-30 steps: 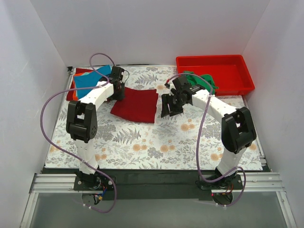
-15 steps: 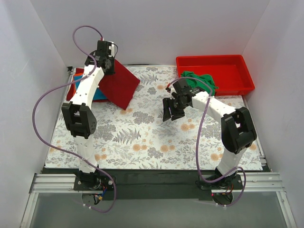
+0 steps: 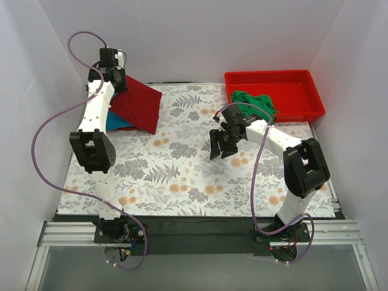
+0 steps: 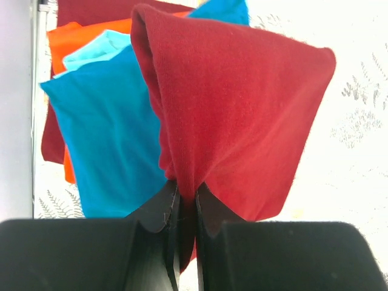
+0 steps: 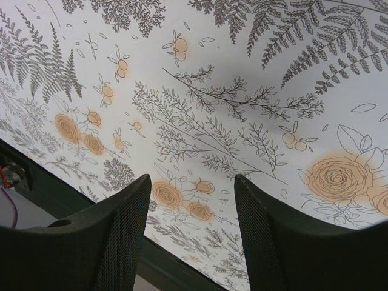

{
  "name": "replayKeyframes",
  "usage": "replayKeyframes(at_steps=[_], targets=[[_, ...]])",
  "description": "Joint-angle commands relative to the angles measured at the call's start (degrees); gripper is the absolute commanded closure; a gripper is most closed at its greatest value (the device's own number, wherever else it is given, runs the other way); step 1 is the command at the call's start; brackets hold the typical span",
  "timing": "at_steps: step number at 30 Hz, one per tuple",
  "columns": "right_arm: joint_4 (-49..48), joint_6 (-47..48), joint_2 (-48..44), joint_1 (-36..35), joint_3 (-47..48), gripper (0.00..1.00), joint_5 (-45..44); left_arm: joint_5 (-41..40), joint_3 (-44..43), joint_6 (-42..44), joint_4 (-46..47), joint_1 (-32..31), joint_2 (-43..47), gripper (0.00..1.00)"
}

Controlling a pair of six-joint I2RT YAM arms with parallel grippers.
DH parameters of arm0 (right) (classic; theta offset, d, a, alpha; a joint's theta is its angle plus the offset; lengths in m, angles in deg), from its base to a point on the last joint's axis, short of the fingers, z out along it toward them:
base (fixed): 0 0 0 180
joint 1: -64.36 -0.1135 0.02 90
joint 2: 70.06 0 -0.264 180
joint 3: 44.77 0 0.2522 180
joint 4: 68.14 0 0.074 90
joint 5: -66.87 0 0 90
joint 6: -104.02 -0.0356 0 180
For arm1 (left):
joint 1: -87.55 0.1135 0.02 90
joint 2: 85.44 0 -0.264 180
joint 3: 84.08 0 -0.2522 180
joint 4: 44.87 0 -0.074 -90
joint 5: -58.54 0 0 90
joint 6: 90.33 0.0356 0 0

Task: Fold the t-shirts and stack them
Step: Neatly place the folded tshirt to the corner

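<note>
Red t-shirt (image 4: 242, 109) in left end effector (image 4: 187, 193)

At the bench's (image 3: 182, 176) far left corner lies a stack of shirts (image 3: 116, 121). Above it, a hanging shirt (image 3: 138, 104) is pinched in the left hand (image 4: 182, 191). The tray (image 3: 297, 77) sits far right, with a bunched shirt (image 3: 254, 102) spilling over its near left corner.

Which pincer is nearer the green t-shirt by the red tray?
Right. The right pincer hangs open over the tablecloth, just near-left of the green t-shirt; the left pincer is far across at the far-left corner, shut on the dark red t-shirt.
</note>
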Motion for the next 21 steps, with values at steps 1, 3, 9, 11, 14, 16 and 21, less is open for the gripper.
replayKeyframes(at_steps=[1,3,9,11,14,16,21], targets=[[0.1,-0.8,-2.8,-0.2,-0.3,0.36,0.5,2.6,-3.4,-0.2,2.4,2.8,6.4,1.0],[0.1,-0.8,-2.9,-0.3,-0.6,0.36,0.5,4.0,-3.8,-0.6,2.7,3.8,6.6,1.0],[0.0,-1.0,-3.5,-0.6,-1.9,0.36,0.4,7.8,-3.6,-2.3,4.0,8.4,8.1,1.0],[0.0,-1.0,-3.6,-0.7,-2.5,0.36,0.5,10.2,-3.6,-3.1,4.6,10.3,8.3,1.0],[0.0,-1.1,-3.9,-1.0,-3.1,0.36,0.4,12.7,-3.4,-3.7,5.2,12.2,8.2,1.0],[0.0,-1.2,-4.0,-1.2,-3.5,0.36,0.4,13.9,-3.3,-4.0,5.5,13.0,7.6,1.0],[0.0,-1.4,-4.2,-1.9,-4.1,0.36,0.3,14.8,-2.9,-4.8,6.0,14.5,5.8,1.0]])
